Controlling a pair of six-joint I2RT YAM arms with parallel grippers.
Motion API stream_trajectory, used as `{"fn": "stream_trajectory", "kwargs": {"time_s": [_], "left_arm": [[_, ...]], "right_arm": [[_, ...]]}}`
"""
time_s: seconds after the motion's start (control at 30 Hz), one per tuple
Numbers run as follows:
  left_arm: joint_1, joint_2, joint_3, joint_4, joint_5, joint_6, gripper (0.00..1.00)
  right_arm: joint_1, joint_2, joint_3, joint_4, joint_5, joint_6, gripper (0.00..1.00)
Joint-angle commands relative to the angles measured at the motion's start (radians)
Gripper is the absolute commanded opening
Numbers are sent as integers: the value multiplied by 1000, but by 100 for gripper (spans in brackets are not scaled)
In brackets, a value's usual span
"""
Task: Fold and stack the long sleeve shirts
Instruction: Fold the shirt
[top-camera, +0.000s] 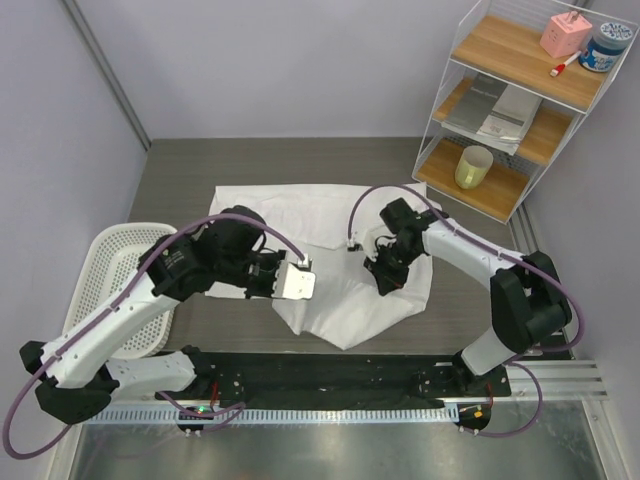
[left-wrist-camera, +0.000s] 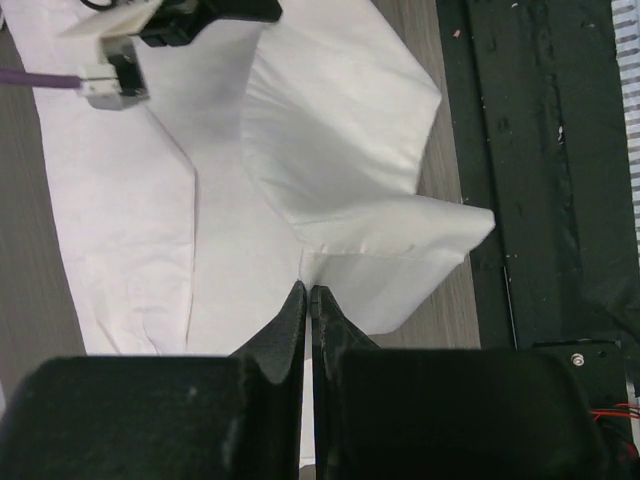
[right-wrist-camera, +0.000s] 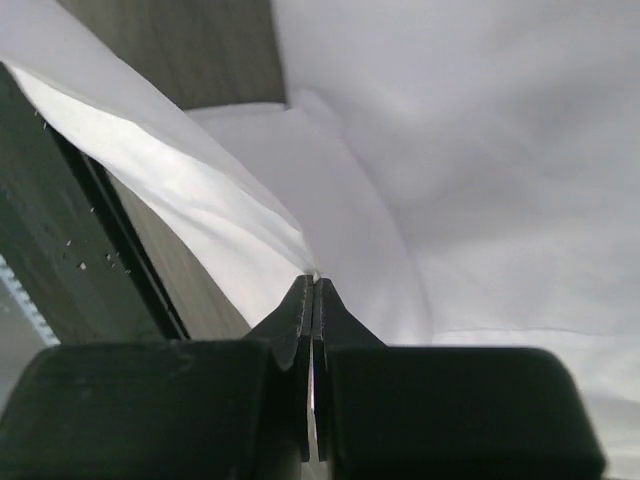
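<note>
Long sleeve shirt (top-camera: 310, 215) lies mid-table, white, spread mostly flat at the far side. Its near part is bunched and drooping toward the black base rail (top-camera: 350, 375). One rounded flap is lifted and curls over near the rail in the left wrist view.

Left gripper (left-wrist-camera: 308, 292) sits at the shirt's near-left part. The jaws are pressed together on a pinch of cloth, and creases run out from the tips. How much fabric is between them is hard to say, since the tips hide it.

Right gripper (right-wrist-camera: 313, 282) is on the shirt's right side. Its jaws are closed tight on a folded edge of the same cloth, which rises off the table (top-camera: 180, 170) to the tips. Both arms reach in over the garment from the near edge, well apart from each other.

White perforated basket (top-camera: 115, 262) stands at the table's left edge, beside the left arm and clear of the shirt. A wire-and-wood shelf unit (top-camera: 500, 45) stands at the far right. It holds grey booklets (top-camera: 495, 108) on the middle level and a pale yellow cup (top-camera: 473, 167) on the bottom level.
</note>
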Motion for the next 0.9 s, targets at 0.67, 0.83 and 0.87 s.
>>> {"fn": "stream_trajectory", "kwargs": {"time_s": [0.67,0.83,0.87], "left_arm": [[120,163,-247,55,212,-65,44],[448,112,-389,66,71,100,42],[494,112,-412,97,39,135,41]], "right_arm": [[-212,-341,-74,26,-90,38,1],[-205,-464,-177,17,-70,-35,1],[-205,-483,-188,18,-65,-42,1]]}}
